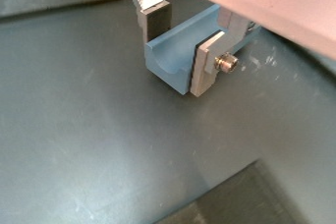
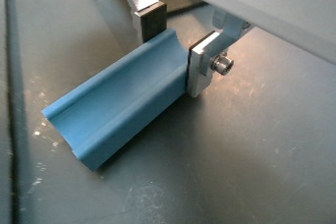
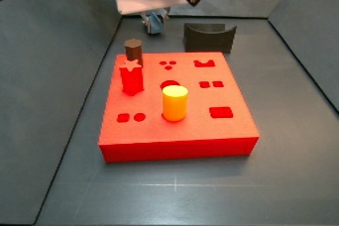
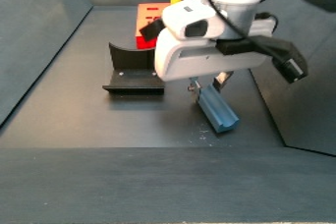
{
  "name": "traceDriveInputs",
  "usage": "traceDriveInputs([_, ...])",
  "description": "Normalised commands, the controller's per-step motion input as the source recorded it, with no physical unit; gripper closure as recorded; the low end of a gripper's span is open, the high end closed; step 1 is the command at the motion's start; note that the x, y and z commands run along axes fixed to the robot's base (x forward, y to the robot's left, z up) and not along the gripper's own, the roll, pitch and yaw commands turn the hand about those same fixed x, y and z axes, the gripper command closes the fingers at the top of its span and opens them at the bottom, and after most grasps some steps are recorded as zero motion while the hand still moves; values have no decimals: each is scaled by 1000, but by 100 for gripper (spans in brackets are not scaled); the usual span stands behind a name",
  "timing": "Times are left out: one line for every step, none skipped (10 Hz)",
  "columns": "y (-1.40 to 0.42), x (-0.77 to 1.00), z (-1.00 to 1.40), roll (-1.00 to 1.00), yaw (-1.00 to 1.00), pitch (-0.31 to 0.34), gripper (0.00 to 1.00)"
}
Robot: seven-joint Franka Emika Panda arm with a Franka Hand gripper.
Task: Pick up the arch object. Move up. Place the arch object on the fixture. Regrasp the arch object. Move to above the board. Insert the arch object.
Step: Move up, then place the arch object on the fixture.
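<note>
The claw (image 2: 178, 43) brackets the slate-blue arch-cut block (image 2: 118, 105) lying on the floor, fingers clenched on its end; lifting and everything after remain.

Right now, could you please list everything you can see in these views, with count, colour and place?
arch object: one, blue-grey, lying on the floor, one end between the gripper fingers.
board: one, bright red, on the floor in a side view, with shaped holes in its top.
yellow cylinder: one, yellow, upright on the board.
brown cylinder: one, brown, upright at the board's far corner.
red star-shaped peg: one, red, upright on the board beside the brown cylinder.
fixture: one, near black, on the floor between the board and the arch object.
floor: dark grey.
gripper: one, silver fingers either side of the arch object's end; the pads press it.
</note>
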Motion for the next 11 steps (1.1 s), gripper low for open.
traceDriveInputs([31,-23,613,17,-42,71,100])
traceDriveInputs([21,-11,496,24,-36,102,100])
traceDriveInputs([20,-7,384,38,-31,122,100])
traceDriveInputs([11,-12,229,65,-24,122,100])
traceDriveInputs([0,0,1000,0,0,0,100])
traceDriveInputs([-3,-1,1000,14,7,-1,100])
traceDriveInputs([-1,-11,1000,29,3,20,100])
traceDriveInputs([2,-16,1000,47,-6,52,100])
traceDriveInputs([3,-18,1000,60,-10,77,100])
traceDriveInputs([4,-18,1000,73,-6,94,100])
traceDriveInputs([3,-23,1000,85,4,105,100])
